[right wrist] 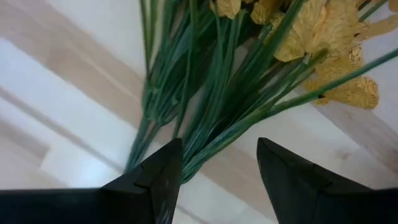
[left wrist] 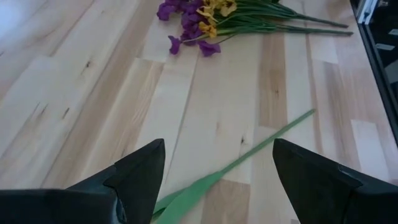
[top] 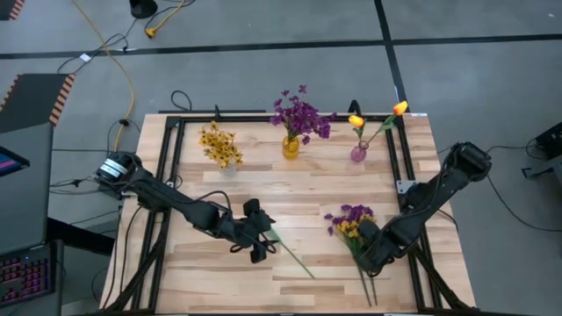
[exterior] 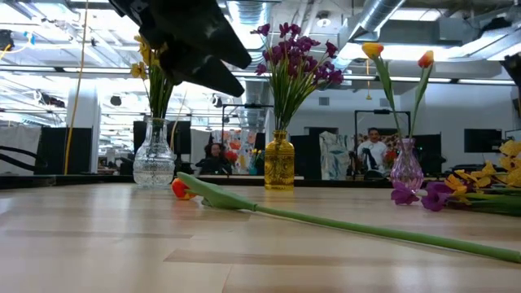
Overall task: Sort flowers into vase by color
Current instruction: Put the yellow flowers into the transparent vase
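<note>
A single tulip [top: 288,252] lies flat on the table, its orange head [exterior: 180,189] toward the left arm and its green stem [left wrist: 249,152] running to the right and near side. My left gripper [top: 255,231] hovers open over the head end, with the stem between its fingers [left wrist: 217,180] in the left wrist view. A loose pile of purple and yellow flowers [top: 350,219] lies on the table's right side. My right gripper [top: 370,251] is open just above their bundled green stems [right wrist: 205,118], touching nothing that I can see.
Three vases stand in a row along the far edge. A clear one holds yellow blossoms [top: 219,147], an amber one holds purple flowers [top: 291,145], and a pink one holds two tulips [top: 358,152]. A black frame [top: 167,167] borders the table. The tulip's stem lies between the arms.
</note>
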### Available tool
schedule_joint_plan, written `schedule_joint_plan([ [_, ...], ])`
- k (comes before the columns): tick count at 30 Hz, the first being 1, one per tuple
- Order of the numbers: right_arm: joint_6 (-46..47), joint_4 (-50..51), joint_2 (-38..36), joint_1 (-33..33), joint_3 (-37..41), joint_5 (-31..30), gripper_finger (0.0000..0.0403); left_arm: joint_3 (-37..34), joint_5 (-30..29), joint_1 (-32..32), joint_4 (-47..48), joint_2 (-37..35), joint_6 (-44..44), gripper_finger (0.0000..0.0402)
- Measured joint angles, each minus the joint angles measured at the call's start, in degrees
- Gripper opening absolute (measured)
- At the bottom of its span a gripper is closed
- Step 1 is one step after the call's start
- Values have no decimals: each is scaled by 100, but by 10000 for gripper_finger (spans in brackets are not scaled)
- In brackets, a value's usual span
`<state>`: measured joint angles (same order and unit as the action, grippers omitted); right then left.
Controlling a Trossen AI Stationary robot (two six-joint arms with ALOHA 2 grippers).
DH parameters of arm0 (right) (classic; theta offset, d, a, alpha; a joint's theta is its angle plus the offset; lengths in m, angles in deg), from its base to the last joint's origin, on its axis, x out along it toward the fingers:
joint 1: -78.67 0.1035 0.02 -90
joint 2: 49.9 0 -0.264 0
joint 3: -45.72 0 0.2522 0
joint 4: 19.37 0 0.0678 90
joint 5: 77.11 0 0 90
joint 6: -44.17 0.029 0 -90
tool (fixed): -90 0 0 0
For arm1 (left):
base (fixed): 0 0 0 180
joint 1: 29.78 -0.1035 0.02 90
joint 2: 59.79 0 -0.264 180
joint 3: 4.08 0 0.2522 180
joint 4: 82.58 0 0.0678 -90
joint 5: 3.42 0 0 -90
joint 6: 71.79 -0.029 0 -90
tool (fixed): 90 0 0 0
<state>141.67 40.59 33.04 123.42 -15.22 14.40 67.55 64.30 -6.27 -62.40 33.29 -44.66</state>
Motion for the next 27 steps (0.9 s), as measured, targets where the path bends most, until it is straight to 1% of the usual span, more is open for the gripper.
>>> schedule_joint_plan([
  [10, -31, -198, 426, -2, -2, 10, 233, 0, -66, 0, -12, -15, 36, 286],
  [14, -46, -219, 566, -2, -2, 8, 213, 0, -68, 0, -21, -17, 40, 286],
  [18, -107, -244, 698, 11, -2, 11, 168, 0, -66, 0, -26, -17, 46, 286],
  [27, -220, -338, 625, 24, -2, 12, 35, 0, -70, 0, -48, -17, 49, 286],
])
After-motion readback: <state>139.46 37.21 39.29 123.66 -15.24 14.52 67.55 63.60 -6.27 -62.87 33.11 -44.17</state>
